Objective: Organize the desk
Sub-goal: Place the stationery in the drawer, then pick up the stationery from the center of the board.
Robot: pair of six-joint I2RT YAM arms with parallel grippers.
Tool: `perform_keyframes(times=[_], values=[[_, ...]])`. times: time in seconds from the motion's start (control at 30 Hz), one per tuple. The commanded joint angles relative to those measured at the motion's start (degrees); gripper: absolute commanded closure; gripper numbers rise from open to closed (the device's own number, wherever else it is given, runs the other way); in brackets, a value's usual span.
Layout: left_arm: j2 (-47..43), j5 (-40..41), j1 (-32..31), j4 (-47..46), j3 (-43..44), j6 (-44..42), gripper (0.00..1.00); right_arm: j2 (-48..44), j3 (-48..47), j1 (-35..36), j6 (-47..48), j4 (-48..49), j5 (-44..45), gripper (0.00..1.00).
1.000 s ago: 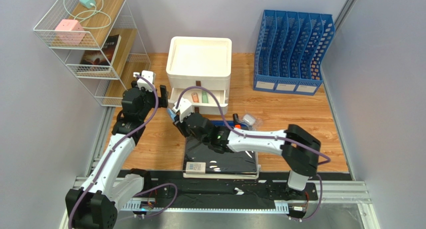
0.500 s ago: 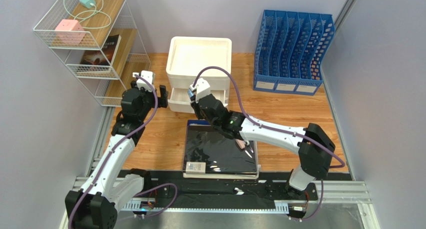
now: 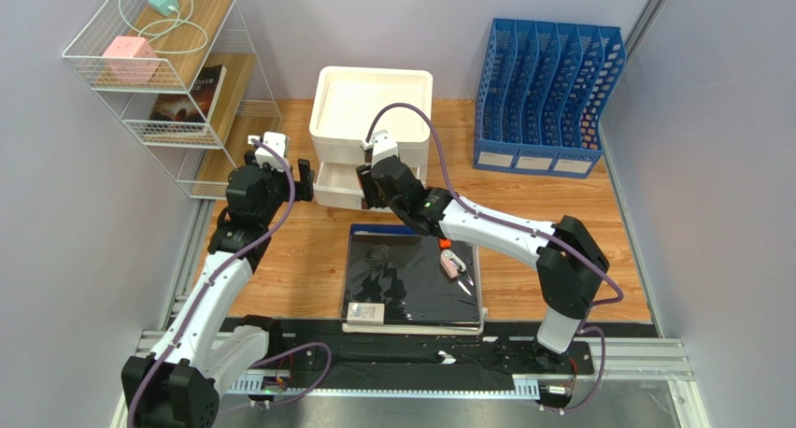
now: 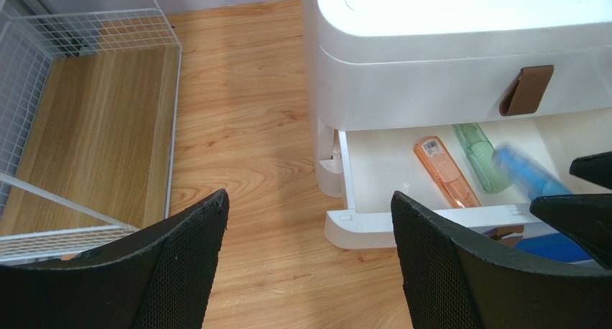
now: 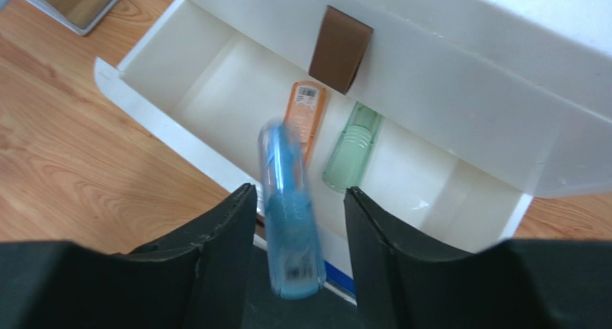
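Note:
The desk [image 3: 523,204] is light orange-brown wood. A white drawer unit [image 3: 374,110] stands at its back, with the bottom drawer [image 5: 179,70] pulled out. An orange case [image 5: 305,117] and a green case [image 5: 352,149] lie in the drawer. My right gripper [image 5: 300,191] hovers over the drawer's front edge [image 3: 366,187], jaws apart. A blurred blue case [image 5: 287,207] is between them, with a gap on each side. The left wrist view shows it blurred inside the drawer [image 4: 528,174]. My left gripper [image 4: 307,198] is open and empty over bare desk, left of the drawer [image 3: 304,178].
A black folder [image 3: 411,278] lies on the near desk with a pink item [image 3: 453,264] and a white label [image 3: 364,311] on it. A blue file rack [image 3: 547,92] stands at the back right. A white wire shelf [image 3: 177,82] stands at the left.
My right gripper has moved from the folder's far left corner up to the open drawer, carrying the blue case, which now blurs loose between the jaws. The left arm has not moved.

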State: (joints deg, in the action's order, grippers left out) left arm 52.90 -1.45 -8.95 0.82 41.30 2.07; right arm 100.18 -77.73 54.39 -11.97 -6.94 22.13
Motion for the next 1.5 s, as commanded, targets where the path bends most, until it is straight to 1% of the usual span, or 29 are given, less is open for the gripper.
perform_keyframes(times=[0.0, 0.1, 0.37, 0.47, 0.57, 0.6, 0.73, 0.77, 0.8, 0.87, 0.9, 0.93, 0.97, 1.07, 1.13, 1.23, 1.3, 1.37, 1.4, 1.43, 1.47], values=[[-1.14, -0.39, 0.16, -1.96, -0.34, -0.48, 0.12, -0.25, -2.16, -1.22, -0.25, -0.36, 2.74, 0.41], [-1.14, -0.48, 0.16, -1.87, -0.34, -0.48, 0.12, -2.35, -0.67, -1.31, -0.08, 0.34, 4.59, 0.26], [-1.40, -0.57, 0.16, -1.79, -0.34, -0.40, 0.12, -8.77, 4.69, -0.61, 0.10, 2.80, 8.72, 0.25], [-1.31, -0.66, 0.16, -1.87, -0.43, -0.40, 0.12, -10.62, 4.79, 1.24, 0.10, 1.59, 9.07, 0.25], [-1.05, -0.74, 0.16, -1.96, -0.34, -0.40, 0.12, -10.62, 5.13, 4.75, -1.47, -2.10, 8.02, 0.26], [-0.96, -0.74, 0.16, -1.96, -0.34, -0.40, 0.12, -10.45, 6.88, 6.33, -1.65, -1.59, 7.32, 0.27], [-1.05, -0.92, 0.16, -1.88, -0.25, -0.48, 0.12, -7.30, 11.36, 8.71, -5.42, 0.78, 9.06, 0.32], [-1.05, -0.92, 0.16, -1.79, -0.34, -0.48, 0.12, -6.67, 12.42, 9.06, -7.96, 1.40, 9.33, 0.34], [-1.31, -0.92, 0.16, -1.79, -0.34, -0.48, 0.12, -5.88, 13.65, 9.68, -8.59, 4.27, 9.60, 0.35], [-1.57, -0.83, 0.16, -1.87, -0.52, -0.48, 0.12, -3.61, 16.99, 11.08, -8.43, 8.85, 13.10, 0.35], [-1.49, -1.01, 0.16, -1.87, -0.52, -0.48, 0.12, -2.46, 17.52, 12.65, -7.21, 11.74, 15.20, 0.32], [-1.49, -1.09, 0.16, -1.79, -0.43, -0.48, 0.12, -1.49, 17.79, 13.10, -6.76, 12.47, 18.36, 0.31], [-1.49, -1.10, 0.16, -1.79, -0.52, -0.57, 0.12, 0.96, 17.53, 13.54, -6.41, 12.74, 19.69, 0.31], [-1.31, -1.27, 0.16, -1.87, -0.52, -0.48, 0.12, 4.48, 16.13, 12.85, -7.10, 12.48, 20.76, 0.30], [-0.96, -1.53, 0.07, -1.96, -0.43, -0.48, 0.12, 7.91, 14.72, 10.48, -8.15, 10.99, 19.36, 0.29], [-0.52, -1.27, 0.07, -1.96, -0.25, -0.48, 0.12, 8.89, 13.40, 7.75, -8.16, 11.77, 16.38, 0.29], [-0.09, -2.32, 0.16, -2.83, 0.10, -0.13, 0.12, 6.88, 13.92, 7.22, -8.34, 12.30, 14.88, 0.29], [2.10, -4.69, 0.07, -3.10, 2.02, 0.04, 0.12, 5.03, 14.54, 7.31, -9.56, 11.95, 10.94, 0.29], [3.16, -6.96, -0.27, -1.89, 3.34, 0.04, 0.12, 4.07, 14.98, 7.48, -10.44, 11.34, 8.57, 0.30], [4.47, -7.85, -0.71, -1.27, 6.22, -0.04, 0.14, 1.01, 15.76, 7.83, -11.14, 11.07, 4.19, 0.30], [6.92, -8.56, -2.20, -1.09, 7.47, -1.52, 0.15, -0.76, 16.38, 8.10, -12.11, 11.07, 2.06, 0.30]])
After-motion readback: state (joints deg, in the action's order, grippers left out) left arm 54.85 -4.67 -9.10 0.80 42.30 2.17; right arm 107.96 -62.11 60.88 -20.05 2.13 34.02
